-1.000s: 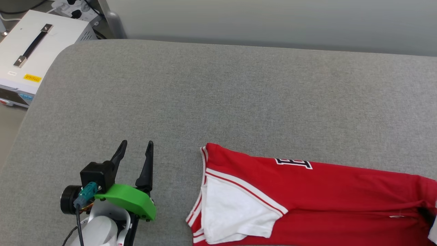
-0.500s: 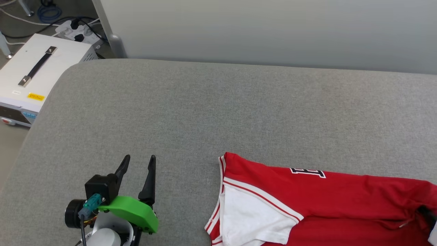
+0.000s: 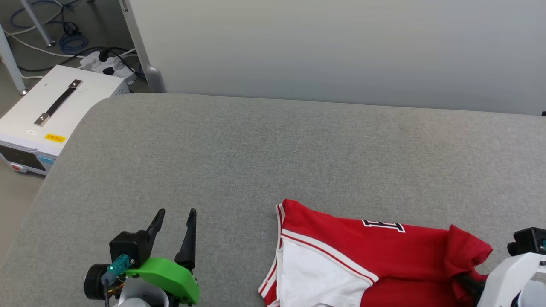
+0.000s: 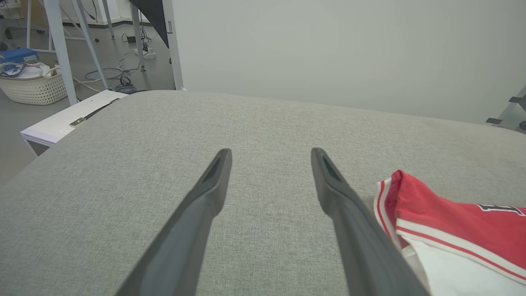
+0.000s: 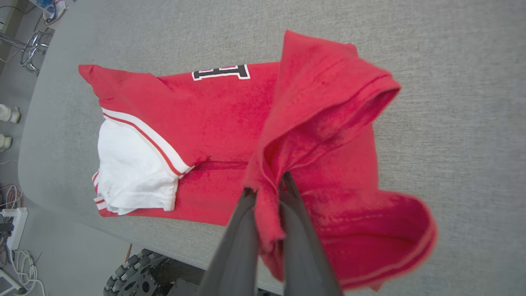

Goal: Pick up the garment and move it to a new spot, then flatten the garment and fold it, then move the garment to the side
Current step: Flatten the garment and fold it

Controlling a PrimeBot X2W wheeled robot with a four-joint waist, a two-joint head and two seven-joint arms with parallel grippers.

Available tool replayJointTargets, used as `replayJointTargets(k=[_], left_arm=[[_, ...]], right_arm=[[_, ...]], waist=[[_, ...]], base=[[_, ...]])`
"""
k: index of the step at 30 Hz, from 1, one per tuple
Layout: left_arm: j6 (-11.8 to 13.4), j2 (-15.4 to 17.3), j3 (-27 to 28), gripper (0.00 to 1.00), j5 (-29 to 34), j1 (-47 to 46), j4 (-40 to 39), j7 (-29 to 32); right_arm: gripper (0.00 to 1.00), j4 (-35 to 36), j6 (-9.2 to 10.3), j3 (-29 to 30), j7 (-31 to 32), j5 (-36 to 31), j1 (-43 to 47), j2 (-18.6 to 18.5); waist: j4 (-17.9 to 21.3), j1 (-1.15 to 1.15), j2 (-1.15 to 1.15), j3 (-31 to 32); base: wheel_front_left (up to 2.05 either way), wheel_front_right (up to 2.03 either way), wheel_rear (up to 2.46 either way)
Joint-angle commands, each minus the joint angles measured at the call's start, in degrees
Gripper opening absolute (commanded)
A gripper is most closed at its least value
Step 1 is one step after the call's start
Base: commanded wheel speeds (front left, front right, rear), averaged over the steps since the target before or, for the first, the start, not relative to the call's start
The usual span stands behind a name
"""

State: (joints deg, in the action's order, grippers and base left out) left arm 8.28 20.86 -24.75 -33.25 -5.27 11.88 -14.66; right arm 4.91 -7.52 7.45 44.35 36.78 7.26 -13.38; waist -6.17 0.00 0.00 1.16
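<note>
The garment [image 3: 367, 251], a red jersey T-shirt with a white sleeve [image 3: 311, 277] and black-and-white lettering, lies folded lengthwise on the grey table [image 3: 273, 149] near its front edge. My right gripper [image 5: 267, 185] is shut on the garment's red hem end [image 5: 320, 107] and holds that end lifted and folded back over the body. In the head view the raised hem end [image 3: 467, 249] stands beside my right wrist. My left gripper [image 3: 175, 215] hovers open over bare table left of the garment [image 4: 452, 222], nothing between its fingers [image 4: 213, 181].
A white equipment case [image 3: 55, 115] with a black handle sits on the floor past the table's left edge, with cables and a power strip [image 3: 104, 64] behind it. A pale partition wall [image 3: 341, 47] runs along the table's far side. A wicker basket [image 4: 33, 84] stands on the floor.
The camera has tilted up, shifting the scene down. My right gripper has lifted the hem end and carried it leftward over the garment's body. The left gripper stays open in place.
</note>
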Motion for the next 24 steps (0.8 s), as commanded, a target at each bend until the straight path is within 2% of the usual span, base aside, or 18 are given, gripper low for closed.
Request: replayJointTargets(k=[1,7,12,17,24], left_arm=[[-0.1,-0.4,0.3,1.00,0.2,1.0,-0.1,-0.3],[-0.1,-0.7,0.9,1.00,0.3,1.0,-0.1,-0.3],[-0.2,-0.8,1.8,1.00,0.2,1.1,0.0,-0.3],[-0.6,-1.0,2.1,1.00,0.4,0.8,0.2,-0.3],[-1.0,-1.2,2.0,1.00,0.6,0.0,0.7,-0.3]], right_arm=[[0.00,1.0,0.03,-0.4,1.2,0.3,0.7,1.5],[0.00,4.2,0.03,-2.8,4.1,-0.2,-1.0,7.7],[0.00,4.4,0.03,-5.5,4.2,1.2,-3.1,10.3],[0.00,-0.7,0.03,-10.4,-1.7,7.3,-5.7,10.5],[0.00,-10.1,0.03,-18.8,-9.8,10.1,-9.8,10.5]], waist=[[-0.5,0.00,0.00,0.2],[-1.8,0.00,0.00,-0.1],[-2.7,0.00,0.00,-0.5],[-3.7,0.00,0.00,-1.0],[-5.2,0.00,0.00,-1.5]], base=[[0.00,0.00,0.00],[0.00,0.00,0.00],[0.00,0.00,0.00],[0.00,0.00,0.00],[0.00,0.00,0.00]])
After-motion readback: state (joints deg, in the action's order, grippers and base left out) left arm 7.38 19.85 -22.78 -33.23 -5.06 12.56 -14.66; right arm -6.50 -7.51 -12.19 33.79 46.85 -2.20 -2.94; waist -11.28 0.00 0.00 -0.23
